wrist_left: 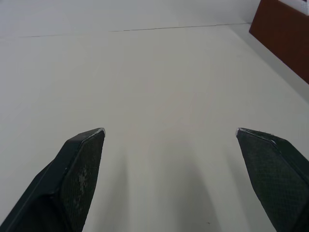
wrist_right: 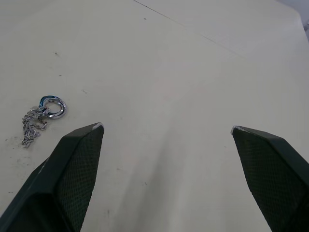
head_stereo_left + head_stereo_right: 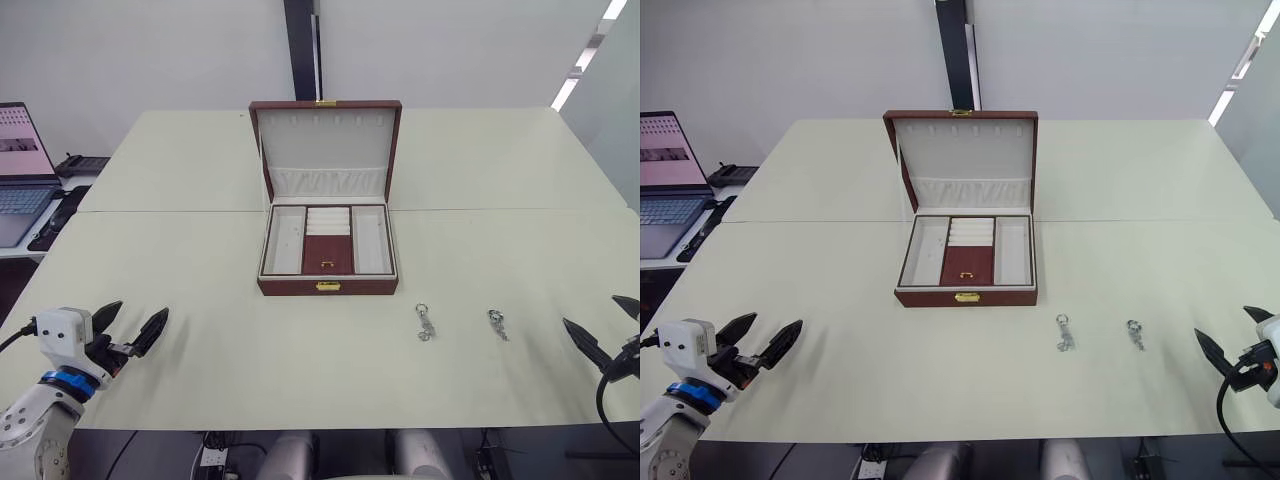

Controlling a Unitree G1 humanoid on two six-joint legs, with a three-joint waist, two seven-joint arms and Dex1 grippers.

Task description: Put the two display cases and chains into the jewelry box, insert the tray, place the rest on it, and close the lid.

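Hovering low over the cream table (image 3: 200,370) at far left, left gripper (image 3: 130,331) spread wide, holding nothing. Centre: jewelry box (image 3: 327,285) with lid (image 3: 326,148) upright, tray (image 3: 327,241) seated inside. Right of the box, lying on the table well apart, two silvery trinkets (image 3: 425,322) (image 3: 497,323). Far right, right gripper (image 3: 603,326) also spread wide and empty, near the outer trinket.
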